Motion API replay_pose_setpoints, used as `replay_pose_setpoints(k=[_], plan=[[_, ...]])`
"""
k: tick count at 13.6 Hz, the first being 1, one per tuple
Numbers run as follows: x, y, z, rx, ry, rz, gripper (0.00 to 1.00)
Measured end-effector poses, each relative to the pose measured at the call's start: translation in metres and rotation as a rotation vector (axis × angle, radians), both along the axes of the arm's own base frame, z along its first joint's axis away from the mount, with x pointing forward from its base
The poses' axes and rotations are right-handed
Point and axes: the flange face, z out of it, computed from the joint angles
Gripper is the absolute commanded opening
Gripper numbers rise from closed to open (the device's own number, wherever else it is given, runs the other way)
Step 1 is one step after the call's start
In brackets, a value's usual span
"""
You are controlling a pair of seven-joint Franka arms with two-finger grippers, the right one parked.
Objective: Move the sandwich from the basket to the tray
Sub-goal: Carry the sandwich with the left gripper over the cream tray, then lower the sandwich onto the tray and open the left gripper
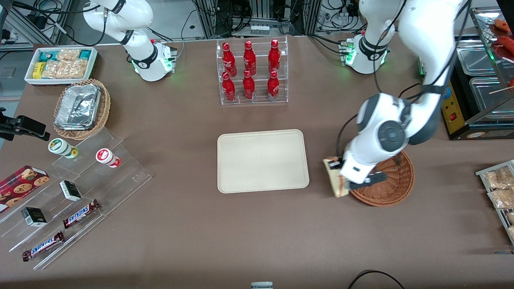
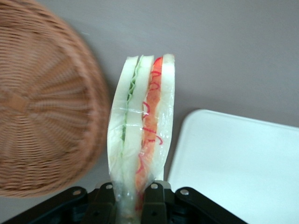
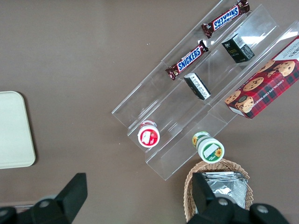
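Front view: end effector (image 1: 340, 181) clamped on the sandwich (image 1: 335, 178), carried above the bench between basket (image 1: 395, 184) and tray (image 1: 263, 160), just beside the basket's rim.

Left wrist view: fingers (image 2: 156, 193) pinch the film-wrapped sandwich (image 2: 142, 126) at one end. Likely light, soft and slippery; hold it gently there.

Right wrist view: "SNICKERS" bars (image 3: 188, 59) lie well apart from the tray (image 3: 14, 130).

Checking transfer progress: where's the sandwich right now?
The triangular white-bread sandwich is shut in the left gripper, lifted above the table between the round reddish-brown wicker basket and the cream rectangular tray, not yet over the tray.
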Motion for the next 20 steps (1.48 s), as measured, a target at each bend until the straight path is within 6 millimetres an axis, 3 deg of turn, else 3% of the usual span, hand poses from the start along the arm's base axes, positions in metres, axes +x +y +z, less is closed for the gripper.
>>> replay_pose_setpoints(k=[5,11,13,20], plan=[[-0.02,-0.121,-0.031,0.014,0.001,-0.019,0.0],[-0.059,-0.236,-0.066,0.027,-0.004,0.053,0.0],[-0.071,-0.254,-0.074,0.038,0.0,0.057,0.0],[-0.088,-0.263,-0.091,0.091,0.044,0.041,0.0]])
